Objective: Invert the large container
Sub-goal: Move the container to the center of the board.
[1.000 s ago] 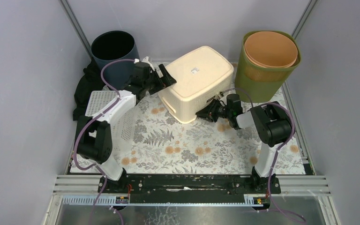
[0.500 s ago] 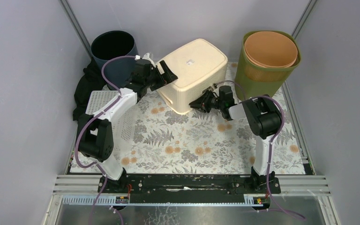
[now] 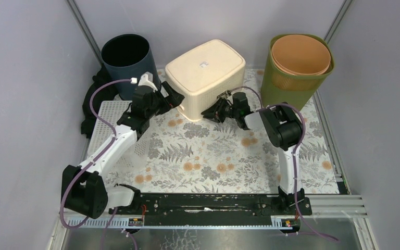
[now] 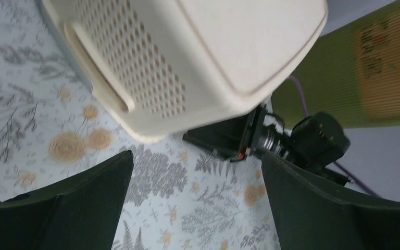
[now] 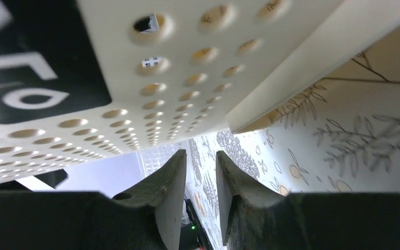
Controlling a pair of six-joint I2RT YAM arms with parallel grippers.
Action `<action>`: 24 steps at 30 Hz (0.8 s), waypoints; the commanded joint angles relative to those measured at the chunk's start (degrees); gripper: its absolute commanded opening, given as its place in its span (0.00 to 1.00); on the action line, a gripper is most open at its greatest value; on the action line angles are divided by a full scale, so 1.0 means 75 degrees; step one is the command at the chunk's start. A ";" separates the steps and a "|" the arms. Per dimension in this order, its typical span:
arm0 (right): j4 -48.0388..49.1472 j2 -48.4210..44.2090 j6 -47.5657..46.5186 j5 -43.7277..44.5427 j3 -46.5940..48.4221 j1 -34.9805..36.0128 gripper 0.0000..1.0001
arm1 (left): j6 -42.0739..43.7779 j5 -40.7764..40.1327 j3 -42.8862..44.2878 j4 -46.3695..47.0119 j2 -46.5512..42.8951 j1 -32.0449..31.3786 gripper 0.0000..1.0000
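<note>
Floral surface (image 3: 208,156) carrying the large container (image 3: 205,65), base uppermost, at far centre between a dark blue bin (image 3: 126,54) and a green bin (image 3: 291,78). Left pincer (image 4: 197,155): jaws wide apart, empty, just beside the container's near-left corner. Right pincer (image 5: 201,156): jaws narrowly apart, nothing between them, below the container's perforated near-right wall.

- large container (image 3: 205,73): cream, its sides patterned with rows of small holes.
- mat (image 3: 213,156) on the worktop: white, printed with grey ferns and tan-orange flowers.
- far-left corner bin (image 3: 126,57): dark blue.
- far-right corner bin (image 3: 291,91): olive green; inner bin (image 3: 300,54): pale orange.
- left-edge tray (image 3: 107,112): white, perforated.
- cloth (image 3: 91,99): black.
- left claw (image 3: 171,98), right claw (image 3: 207,112): black.
- cables (image 3: 101,91): purple.
</note>
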 commanded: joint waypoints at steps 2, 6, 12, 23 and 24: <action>-0.0095 0.0173 0.0022 0.0143 0.1043 0.0289 0.36 | -0.0323 -0.0142 -0.0939 0.0232 -0.0917 -0.0128 1.00; -0.0396 0.0366 -0.0067 0.0228 0.1659 0.0442 0.39 | -0.0527 0.0040 -0.1472 -0.0033 -0.1770 -0.0241 1.00; -0.0658 0.0855 -0.0072 0.0230 0.2719 0.0597 0.41 | -0.0479 -0.0097 -0.1868 -0.0873 -0.2781 -0.0389 1.00; -0.0479 0.0802 -0.0100 -0.0060 0.2610 0.0634 0.49 | -0.0428 -0.0046 -0.1986 -0.1586 -0.3510 -0.0395 1.00; -0.0442 0.0656 -0.0149 -0.0079 0.2427 0.0639 0.50 | -0.0415 -0.0074 -0.1947 -0.1667 -0.3571 -0.0389 1.00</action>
